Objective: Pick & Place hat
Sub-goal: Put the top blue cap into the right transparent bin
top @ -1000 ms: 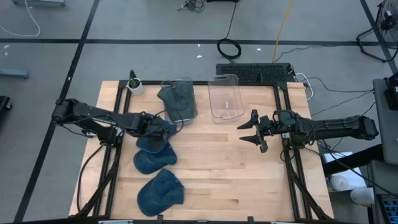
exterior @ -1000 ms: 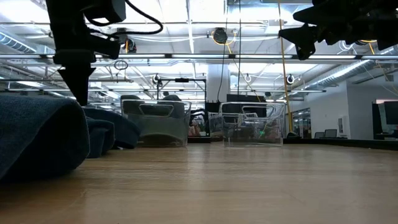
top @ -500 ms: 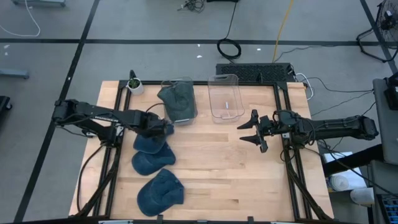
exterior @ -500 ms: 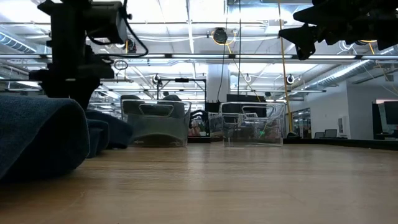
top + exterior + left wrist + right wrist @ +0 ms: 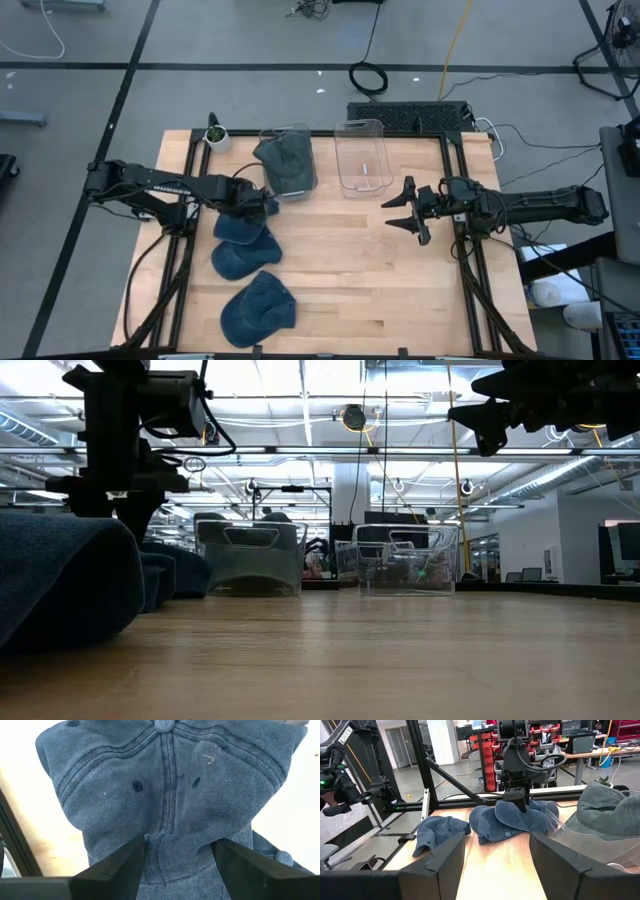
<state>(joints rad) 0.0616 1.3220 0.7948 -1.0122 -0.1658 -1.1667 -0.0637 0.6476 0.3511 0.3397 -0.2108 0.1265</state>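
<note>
**My left hand down on the top cap, three caps on the counter and one in a bin**

Nearest the front edge of the counter lies the first blue cap, alone and apart from my arms. Just behind it is the second cap, and touching that one, partly overlapping it, is the third cap. That makes three caps in a line on the left half of the wood.

My left hand sits at the far edge of that third cap. In my left wrist view the cap fills the picture, its crown button and seams plain, and my two fingers stand spread to either side with the denim bunched between them. They are parted wide and pressing into the cloth, not yet closed on it.

My right hand hangs over the right half of the counter, well apart from the caps, its fingers splayed wide and holding nothing.

Farther back stand two clear plastic bins side by side. The left bin holds a fourth cap, grey-green in look, heaped above its rim. The right bin has no cap in it. The left bin stands just beyond my left hand, close to it.

At the far left corner of the counter is a small potted plant in a white pot. Beyond the back edge a black power strip and coiled cables lie on the floor.
</note>
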